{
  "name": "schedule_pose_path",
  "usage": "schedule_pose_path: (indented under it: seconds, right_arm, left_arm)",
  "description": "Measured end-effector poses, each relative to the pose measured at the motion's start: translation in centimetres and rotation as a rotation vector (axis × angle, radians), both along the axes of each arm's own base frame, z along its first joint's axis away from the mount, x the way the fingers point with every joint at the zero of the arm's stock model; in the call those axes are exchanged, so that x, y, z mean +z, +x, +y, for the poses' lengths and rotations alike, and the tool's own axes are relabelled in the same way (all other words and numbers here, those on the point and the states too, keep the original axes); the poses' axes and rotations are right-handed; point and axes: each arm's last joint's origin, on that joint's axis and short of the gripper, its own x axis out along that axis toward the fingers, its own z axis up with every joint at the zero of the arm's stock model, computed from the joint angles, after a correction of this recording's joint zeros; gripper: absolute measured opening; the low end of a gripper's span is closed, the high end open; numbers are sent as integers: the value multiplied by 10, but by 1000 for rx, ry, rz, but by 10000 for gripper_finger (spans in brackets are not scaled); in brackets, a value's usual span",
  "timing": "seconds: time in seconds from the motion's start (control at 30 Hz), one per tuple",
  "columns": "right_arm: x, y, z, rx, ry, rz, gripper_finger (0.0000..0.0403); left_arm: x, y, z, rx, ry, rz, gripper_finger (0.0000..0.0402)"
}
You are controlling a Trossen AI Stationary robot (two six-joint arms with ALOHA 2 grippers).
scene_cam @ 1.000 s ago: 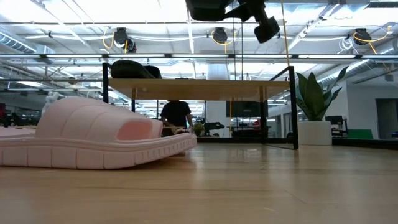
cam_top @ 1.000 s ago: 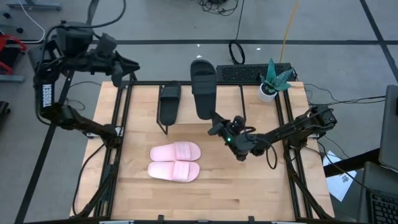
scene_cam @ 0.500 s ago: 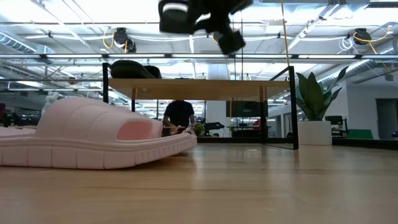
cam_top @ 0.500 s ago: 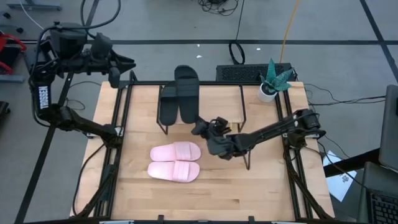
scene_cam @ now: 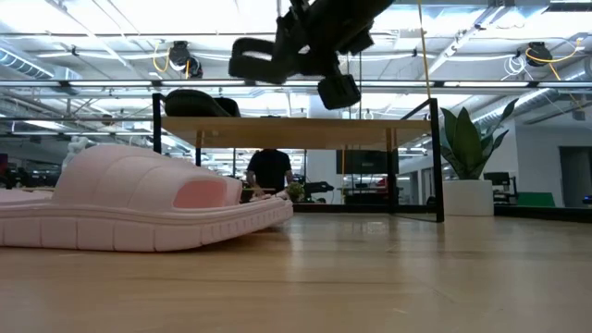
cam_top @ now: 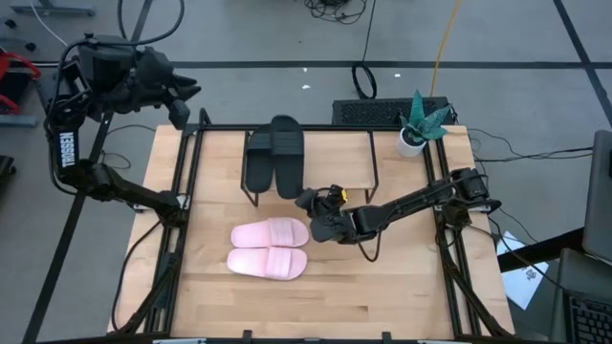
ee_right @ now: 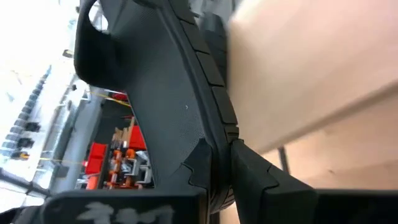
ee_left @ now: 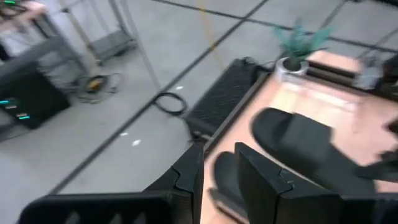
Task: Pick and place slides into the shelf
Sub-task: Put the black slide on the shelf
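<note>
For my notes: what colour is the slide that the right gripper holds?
Matte black. The slide shows best in the high view, above the shelf.

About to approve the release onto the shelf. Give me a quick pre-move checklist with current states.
1. Right gripper shut on second black slide: ok.
2. Slide over the shelf top board: ok.
3. Slide resting flat on the board: not yet.
4. First black slide already on the shelf beside it: ok.
5. Left gripper in motion off the table's far left corner, clear: ok.
6. Two pink slides placed: not ok, on the table.
</note>
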Motion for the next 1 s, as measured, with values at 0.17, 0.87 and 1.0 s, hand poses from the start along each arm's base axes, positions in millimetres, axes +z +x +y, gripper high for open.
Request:
schedule_pose_path:
  seconds: [0.17,0.87,1.0]
  right_arm:
    - [-5,-3,1,-27,51,-8,26]
    - [4,-1,-33,-33,230,146,24]
    - [6,0,-32,-43,251,126,24]
  left_arm:
    - [0,-3,3,81,90,77,88]
    - [9,-16,10,443,425,394,88]
    - [10,-19,7,443,429,382,88]
